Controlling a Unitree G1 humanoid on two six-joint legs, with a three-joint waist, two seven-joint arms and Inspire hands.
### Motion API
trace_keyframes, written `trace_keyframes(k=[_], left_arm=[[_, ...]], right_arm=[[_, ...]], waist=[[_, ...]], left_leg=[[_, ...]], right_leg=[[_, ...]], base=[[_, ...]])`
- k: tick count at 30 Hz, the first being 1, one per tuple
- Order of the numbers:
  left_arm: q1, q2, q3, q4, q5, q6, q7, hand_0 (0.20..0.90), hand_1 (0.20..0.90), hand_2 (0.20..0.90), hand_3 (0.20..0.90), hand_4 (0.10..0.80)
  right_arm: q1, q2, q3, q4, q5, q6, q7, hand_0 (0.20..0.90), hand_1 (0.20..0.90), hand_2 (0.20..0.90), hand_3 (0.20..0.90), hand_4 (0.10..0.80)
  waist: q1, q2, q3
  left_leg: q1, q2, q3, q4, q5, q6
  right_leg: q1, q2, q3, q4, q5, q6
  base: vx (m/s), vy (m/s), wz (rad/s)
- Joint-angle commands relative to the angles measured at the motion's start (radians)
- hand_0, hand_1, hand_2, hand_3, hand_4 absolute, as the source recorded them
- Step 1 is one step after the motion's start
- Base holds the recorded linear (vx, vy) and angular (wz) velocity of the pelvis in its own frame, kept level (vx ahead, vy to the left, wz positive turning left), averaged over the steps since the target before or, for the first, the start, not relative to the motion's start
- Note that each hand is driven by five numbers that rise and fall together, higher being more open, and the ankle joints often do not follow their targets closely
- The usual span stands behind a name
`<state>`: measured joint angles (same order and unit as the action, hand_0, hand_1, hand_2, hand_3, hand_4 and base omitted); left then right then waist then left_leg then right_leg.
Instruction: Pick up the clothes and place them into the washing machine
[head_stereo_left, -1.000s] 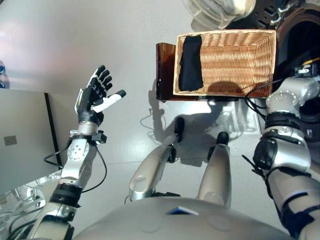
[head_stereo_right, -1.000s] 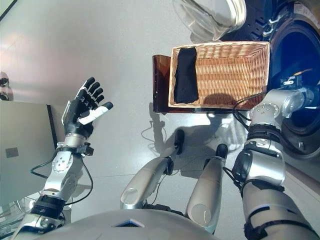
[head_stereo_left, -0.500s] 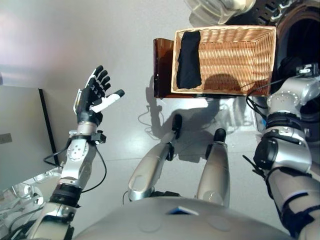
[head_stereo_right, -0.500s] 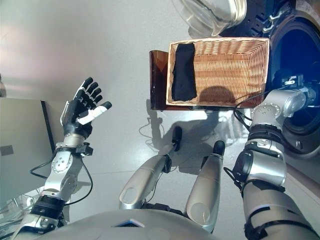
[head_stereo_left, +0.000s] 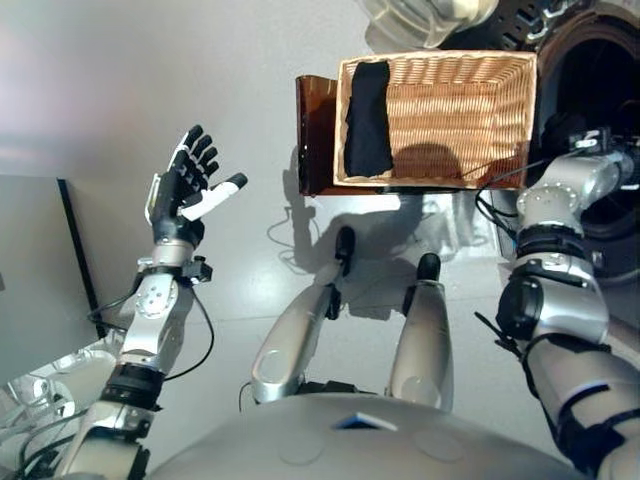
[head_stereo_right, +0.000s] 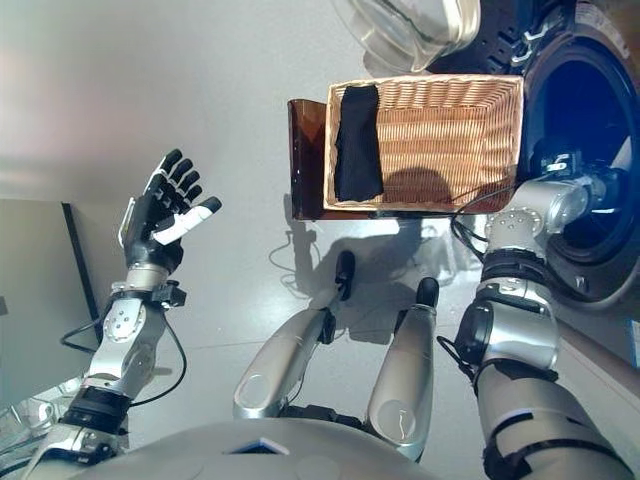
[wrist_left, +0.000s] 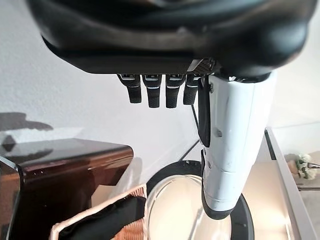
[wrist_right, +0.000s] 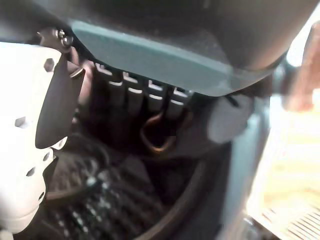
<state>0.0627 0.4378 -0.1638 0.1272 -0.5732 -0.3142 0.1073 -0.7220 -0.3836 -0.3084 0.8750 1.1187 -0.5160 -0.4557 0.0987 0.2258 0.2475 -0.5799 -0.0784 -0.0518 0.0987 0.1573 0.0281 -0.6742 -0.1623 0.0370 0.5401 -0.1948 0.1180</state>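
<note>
A black cloth lies along the left end of the wicker basket; it also shows in the left wrist view as a dark fold. My left hand is raised over the floor far left of the basket, open, fingers spread, holding nothing. My right arm reaches right of the basket into the washing machine's dark drum. There my right hand shows straight fingers and an open palm. Dark textured material lies below the fingers; whether it is cloth I cannot tell.
The basket rests on a brown translucent stand. The washer's round glass door hangs open behind the basket. A grey panel stands at the left edge. Pale floor lies between my left hand and the stand.
The whole picture has shifted a little to the left, so the camera moved. Both hands keep their places relative to the basket, and the black cloth has not moved.
</note>
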Motion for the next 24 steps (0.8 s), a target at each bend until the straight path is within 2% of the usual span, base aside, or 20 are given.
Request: trace_keyframes(k=[1,6,9,12,17,24], left_arm=[[-0.017,-0.004,0.092,-0.029,-0.021,-0.075,-0.004,0.9,0.9,0.9,0.9,0.8],[-0.017,-0.035,0.103,-0.01,-0.044,-0.065,-0.027,0.9,0.9,0.9,0.9,0.8],[-0.022,-0.052,0.111,0.001,-0.053,-0.059,-0.03,0.9,0.9,0.9,0.9,0.8],[-0.024,-0.058,0.116,0.01,-0.053,-0.058,-0.029,0.9,0.9,0.9,0.9,0.8],[-0.019,-0.066,0.126,0.018,-0.042,-0.043,-0.033,0.9,0.9,0.9,0.9,0.8],[0.004,-0.061,0.149,0.02,-0.015,-0.023,-0.048,0.9,0.9,0.9,0.9,0.8]], right_arm=[[0.064,0.006,0.086,-0.021,0.019,0.011,0.116,0.9,0.9,0.9,0.9,0.8],[0.141,0.119,0.139,0.0,0.092,0.073,0.222,0.9,0.9,0.9,0.9,0.8],[0.17,0.166,0.167,0.004,0.105,0.088,0.262,0.9,0.9,0.9,0.9,0.8],[0.186,0.191,0.177,-0.006,0.124,0.095,0.279,0.9,0.9,0.9,0.9,0.8],[0.227,0.19,0.245,-0.019,0.033,0.139,0.27,0.9,0.9,0.9,0.9,0.8],[0.311,0.11,0.342,-0.014,-0.241,0.236,0.244,0.9,0.9,0.9,0.9,0.8]], waist=[[0.028,-0.013,-0.083],[0.019,-0.056,-0.068],[0.017,-0.087,-0.058],[0.014,-0.102,-0.052],[0.013,-0.145,-0.043],[0.007,-0.217,-0.057]], left_leg=[[-0.027,-0.011,0.019,0.121,-0.148,-0.08],[-0.016,-0.004,0.011,0.121,-0.146,-0.081],[-0.003,-0.001,0.003,0.121,-0.146,-0.081],[0.007,0.0,0.001,0.116,-0.145,-0.081],[0.051,0.008,-0.01,0.102,-0.142,-0.081],[0.172,0.026,-0.032,0.013,-0.117,-0.088]], right_leg=[[0.016,-0.009,-0.002,-0.205,0.167,-0.001],[0.042,-0.003,-0.016,-0.22,0.173,-0.004],[0.061,-0.001,-0.025,-0.234,0.183,-0.004],[0.074,0.0,-0.031,-0.244,0.187,-0.005],[0.134,0.006,-0.044,-0.282,0.2,-0.003],[0.275,0.01,-0.067,-0.389,0.232,0.007]], base=[[-0.021,-0.029,-0.04],[-0.003,-0.031,-0.02],[-0.002,-0.01,0.03],[0.003,-0.013,0.06],[0.015,-0.005,0.01],[0.077,-0.029,-0.02]])
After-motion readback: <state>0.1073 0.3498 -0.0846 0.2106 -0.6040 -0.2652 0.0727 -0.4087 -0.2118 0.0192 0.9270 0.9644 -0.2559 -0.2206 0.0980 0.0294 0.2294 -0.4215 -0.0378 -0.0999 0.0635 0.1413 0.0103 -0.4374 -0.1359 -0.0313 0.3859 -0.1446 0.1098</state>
